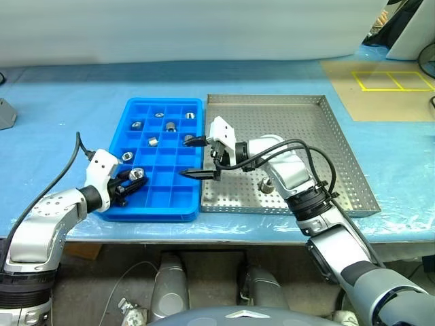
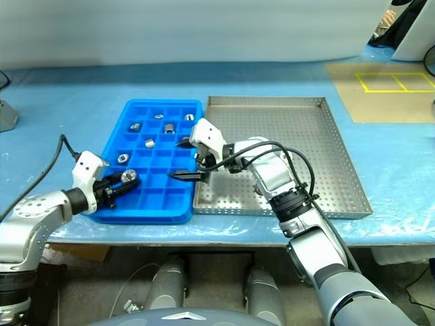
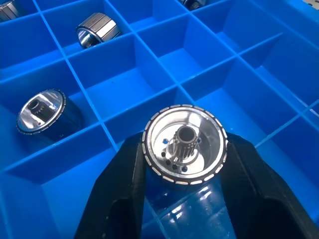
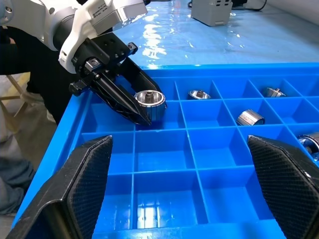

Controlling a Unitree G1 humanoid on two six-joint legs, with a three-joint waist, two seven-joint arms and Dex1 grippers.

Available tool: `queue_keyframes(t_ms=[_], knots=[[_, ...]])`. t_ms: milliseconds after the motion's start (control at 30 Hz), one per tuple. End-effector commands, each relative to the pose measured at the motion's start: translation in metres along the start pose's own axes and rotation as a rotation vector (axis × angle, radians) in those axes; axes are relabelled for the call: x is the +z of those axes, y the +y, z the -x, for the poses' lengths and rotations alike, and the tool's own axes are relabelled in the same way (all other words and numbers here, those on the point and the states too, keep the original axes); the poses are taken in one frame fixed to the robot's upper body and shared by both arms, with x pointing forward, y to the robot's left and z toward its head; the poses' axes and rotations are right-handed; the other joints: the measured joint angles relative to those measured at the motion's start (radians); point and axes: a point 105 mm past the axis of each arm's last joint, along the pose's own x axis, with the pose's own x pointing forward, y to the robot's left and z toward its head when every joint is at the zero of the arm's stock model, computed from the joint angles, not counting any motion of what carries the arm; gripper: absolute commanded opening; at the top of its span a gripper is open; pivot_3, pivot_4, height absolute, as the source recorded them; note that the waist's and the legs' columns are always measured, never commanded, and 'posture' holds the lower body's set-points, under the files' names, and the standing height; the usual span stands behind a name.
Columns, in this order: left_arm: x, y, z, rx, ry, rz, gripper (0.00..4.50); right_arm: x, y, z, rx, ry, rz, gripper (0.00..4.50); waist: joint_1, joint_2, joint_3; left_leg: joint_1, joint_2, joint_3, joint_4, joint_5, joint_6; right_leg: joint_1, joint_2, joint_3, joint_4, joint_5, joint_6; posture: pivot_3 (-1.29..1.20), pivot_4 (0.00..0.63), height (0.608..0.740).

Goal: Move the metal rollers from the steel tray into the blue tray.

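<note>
a metal roller [image 3: 185, 150] is gripped in the left pincer [image 1: 129, 182] above a near-left compartment of the blue tray [image 1: 178, 201], apparently for release there. the right pincer [image 1: 197, 158] is spread empty; one roller [image 1: 266, 185] is left on the steel tray [image 1: 340, 163].

text: none legible | labels: none | gripper housing marks: possibly print, unreadable

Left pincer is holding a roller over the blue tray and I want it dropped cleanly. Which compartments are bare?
The blue tray's near rows are bare, bordered by its front rim and the steel tray. The left pincer holds a roller there. The far rows are crowded with rollers; the open right pincer hovers alongside.
</note>
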Motion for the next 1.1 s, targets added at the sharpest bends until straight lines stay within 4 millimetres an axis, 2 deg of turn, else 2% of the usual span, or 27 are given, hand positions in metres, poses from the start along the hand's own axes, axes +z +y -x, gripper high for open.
queue_keyframes(t_ms=[33,200,333,433,533,633,700,733,833,967,1100], knots=[[0.01,0.005,0.0,0.01,-0.022,-0.021,2.07,0.008,0.001,0.002,-0.015,-0.029,0.029,4.5,-0.001,0.0,0.0,0.0,0.0,0.0,0.0,0.0,0.0,0.0,0.0,0.0,0.0,0.0,0.0,0.18,0.15,0.74],[0.019,0.002,-0.008,-0.019,-0.025,-0.047,3.71,0.007,-0.002,0.006,-0.045,-0.029,0.027,4.5,-0.001,0.0,0.0,0.0,0.0,-0.001,0.001,0.0,0.0,0.001,0.0,0.0,0.001,0.0,0.0,0.16,0.15,0.74],[0.046,-0.009,-0.011,-0.094,-0.108,-0.062,3.71,0.005,-0.007,0.017,-0.09,-0.019,0.019,4.5,-0.001,0.0,0.0,0.0,0.0,-0.001,0.001,0.002,-0.002,0.001,0.0,-0.001,0.002,0.0,0.0,0.11,0.15,0.74],[0.07,-0.025,-0.014,-0.192,-0.175,-0.076,3.71,0.0,-0.012,0.032,-0.137,-0.001,0.006,4.5,-0.001,0.0,0.0,0.0,0.0,-0.001,0.002,0.002,-0.003,0.001,0.0,-0.001,0.002,0.0,0.0,0.07,0.15,0.74],[0.089,-0.044,-0.018,-0.3,-0.228,-0.097,3.71,-0.008,-0.015,0.055,-0.193,0.041,-0.006,4.5,-0.005,0.0,0.0,0.0,-0.001,-0.001,0.002,0.003,-0.004,0.002,0.0,-0.001,0.002,0.0,0.0,0.01,0.15,0.74],[0.1,-0.06,-0.027,-0.396,-0.251,-0.105,3.71,-0.03,-0.008,0.083,-0.227,0.154,0.001,4.5,-0.005,0.0,0.0,0.001,-0.001,-0.001,0.002,0.003,-0.005,0.003,0.0,-0.001,0.002,0.0,0.0,-0.03,0.15,0.74],[0.098,-0.071,-0.038,-0.458,-0.228,-0.109,3.71,-0.039,-0.002,0.098,-0.244,0.202,-0.01,4.5,-0.011,0.0,0.0,0.001,-0.001,-0.001,0.002,0.003,-0.005,0.003,0.0,0.0,0.002,0.0,0.0,-0.06,0.15,0.74],[0.088,-0.076,-0.049,-0.482,-0.177,-0.125,3.71,-0.042,0.001,0.104,-0.26,0.224,-0.006,4.5,-0.016,0.0,0.0,0.001,-0.001,-0.001,0.002,0.003,-0.005,0.003,0.0,0.0,0.002,0.0,0.0,-0.09,0.15,0.74],[0.072,-0.093,-0.069,-0.572,-0.113,-0.125,3.71,-0.042,0.003,0.108,-0.309,0.227,-0.014,4.5,-0.043,0.001,-0.001,0.002,-0.001,-0.001,0.003,0.003,-0.004,0.004,0.0,0.001,0.002,0.0,0.0,-0.11,0.15,0.74],[0.072,-0.113,-0.083,-0.679,-0.121,-0.068,3.71,-0.046,0.006,0.109,-0.353,0.232,-0.041,4.5,-0.072,0.001,-0.001,0.004,-0.001,0.0,0.003,0.003,-0.004,0.003,0.001,0.003,0.003,0.0,0.001,-0.16,0.15,0.74],[0.073,-0.12,-0.089,-0.733,-0.118,-0.025,3.71,-0.064,0.008,0.114,-0.397,0.285,-0.077,4.5,-0.086,0.001,-0.001,0.004,-0.001,0.0,0.003,0.003,-0.003,0.004,0.001,0.003,0.003,0.001,0.0,-0.23,0.15,0.74]])
